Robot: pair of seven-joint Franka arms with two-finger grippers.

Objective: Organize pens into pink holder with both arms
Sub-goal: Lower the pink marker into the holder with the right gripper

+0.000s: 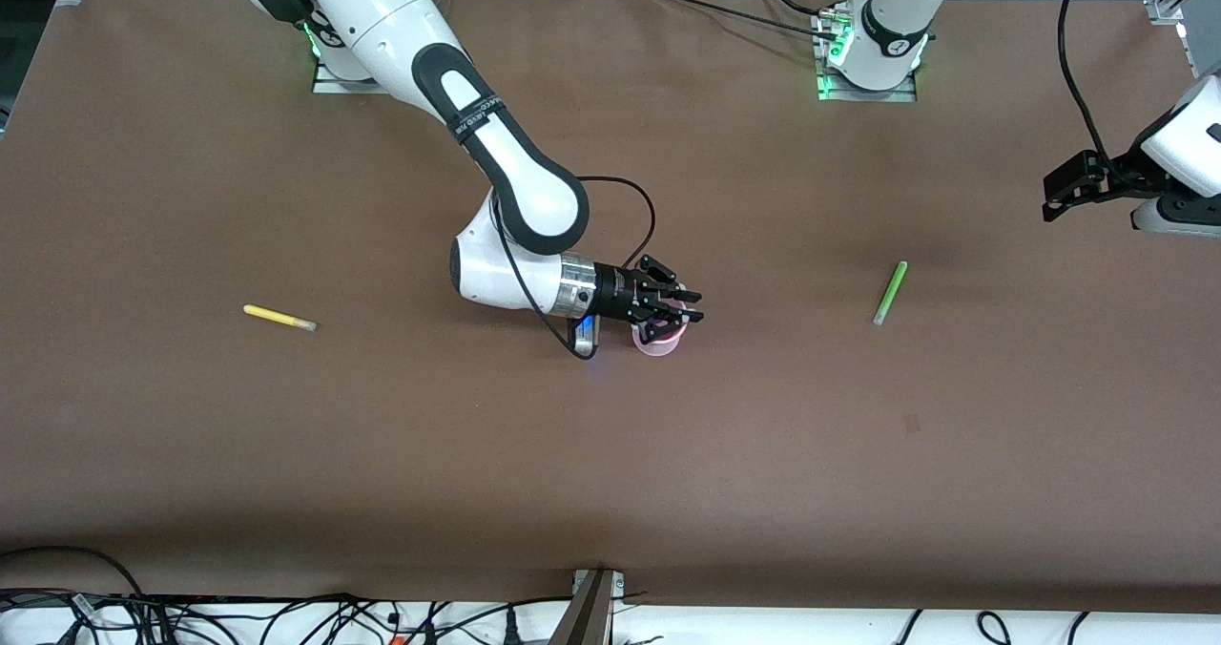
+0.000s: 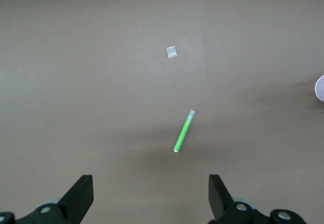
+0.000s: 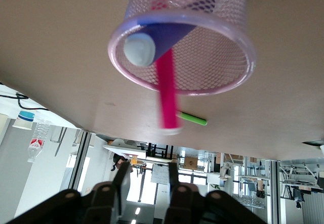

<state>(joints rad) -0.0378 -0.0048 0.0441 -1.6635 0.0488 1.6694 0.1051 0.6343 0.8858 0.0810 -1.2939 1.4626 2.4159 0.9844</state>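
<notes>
The pink holder (image 1: 658, 343) stands mid-table. In the right wrist view the pink holder (image 3: 223, 37) holds the magenta pen (image 3: 166, 90), which leans out over the rim, and the purple pen (image 3: 169, 31) with its pale end up. My right gripper (image 1: 699, 307) hovers just over the holder, open and empty (image 3: 148, 183). The green pen (image 1: 890, 293) lies toward the left arm's end and also shows in the left wrist view (image 2: 184, 131) and the right wrist view (image 3: 192, 118). The yellow pen (image 1: 279, 318) lies toward the right arm's end. My left gripper (image 1: 1059, 197) is raised, open wide and empty (image 2: 150, 186).
A small pale square mark (image 2: 171, 52) is on the brown table (image 1: 610, 473) near the green pen. A black cable (image 1: 634, 197) loops off the right arm's wrist. Cables lie along the table's front edge.
</notes>
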